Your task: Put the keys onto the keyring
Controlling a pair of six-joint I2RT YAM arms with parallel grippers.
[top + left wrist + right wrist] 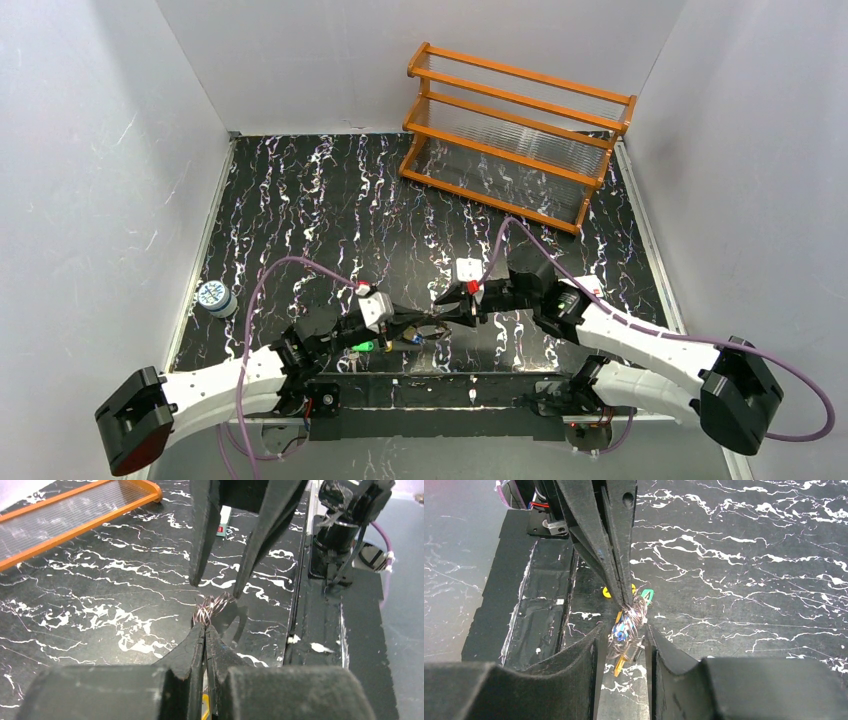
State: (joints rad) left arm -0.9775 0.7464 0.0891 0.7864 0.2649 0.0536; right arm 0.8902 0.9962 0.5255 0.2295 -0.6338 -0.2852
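**Ring pinched by left claw; right claw open about the keys**

The keyring (pixel 214 605) is found in front of the arm bases, between the two claws, well above the table (pixel 100 605). It does not touch the surface. It is pinched at one end by the left claw (pixel 204 629), whose fingers are pressed fully together on the wire. The right claw (pixel 624 629) is partly open with nothing gripped, one finger on either side of the ring and the keys beneath it.

A blue key (pixel 621 632) and a yellow-bladed key (pixel 620 665) are seen among the wire loops. It cannot be confirmed that they are properly threaded. A green key head (pixel 647 596) and a yellow key head (pixel 607 592) are noted just beyond the left fingers.

The step in hand is judged to be working a key onto the wire. It is recommended that the left pinch be held firm and motionless, and that the right claw be closed on one key head only, clear of the wire. The wire looks thin and springy, so twisting is to be expected, and slow feeding is advised.
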